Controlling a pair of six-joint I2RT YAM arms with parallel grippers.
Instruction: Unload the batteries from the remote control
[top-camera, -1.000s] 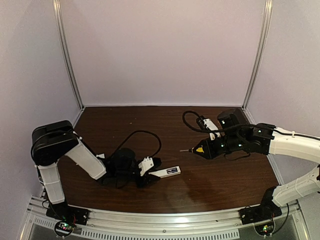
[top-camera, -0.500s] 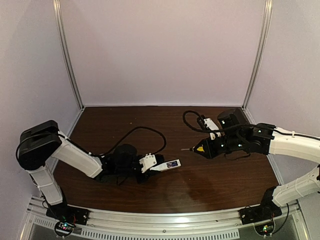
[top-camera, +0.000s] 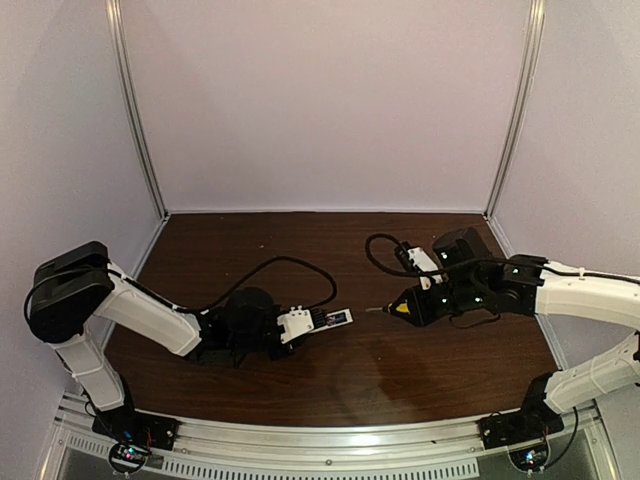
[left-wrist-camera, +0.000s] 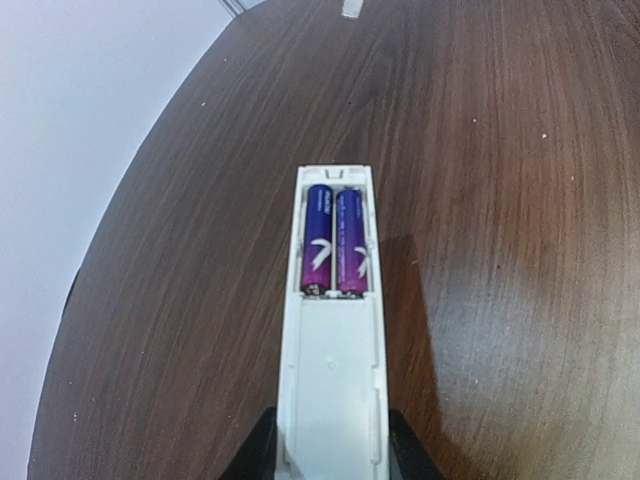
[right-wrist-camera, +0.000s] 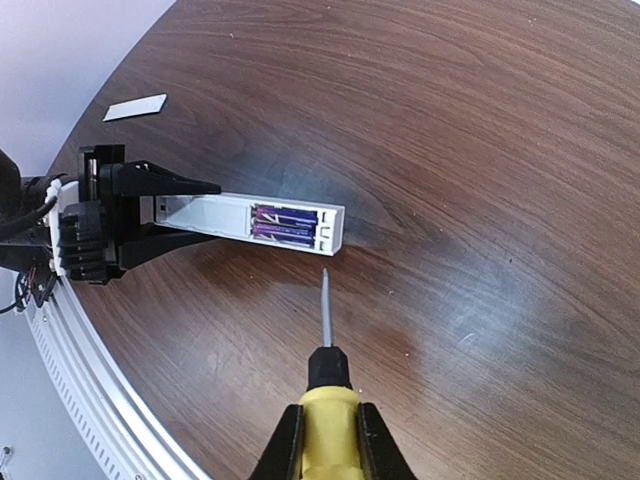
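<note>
L end effector (top-camera: 308, 322): remote (left-wrist-camera: 330, 400), 2 batts (left-wrist-camera: 335, 240)

Dark wood table (top-camera: 400, 385), pale lilac walls (top-camera: 320, 100)

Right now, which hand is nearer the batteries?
Left. The left hand grips the remote control by the end away from the batteries. The right hand holds the screwdriver, its tip just short of the battery end, the hand itself farther back.

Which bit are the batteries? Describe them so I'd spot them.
Over the dark table, the left gripper holds a slim white remote control. In its open recess lie two batteries side by side: short blue-purple cylinders, unlike the yellow-handled screwdriver nearby.
</note>
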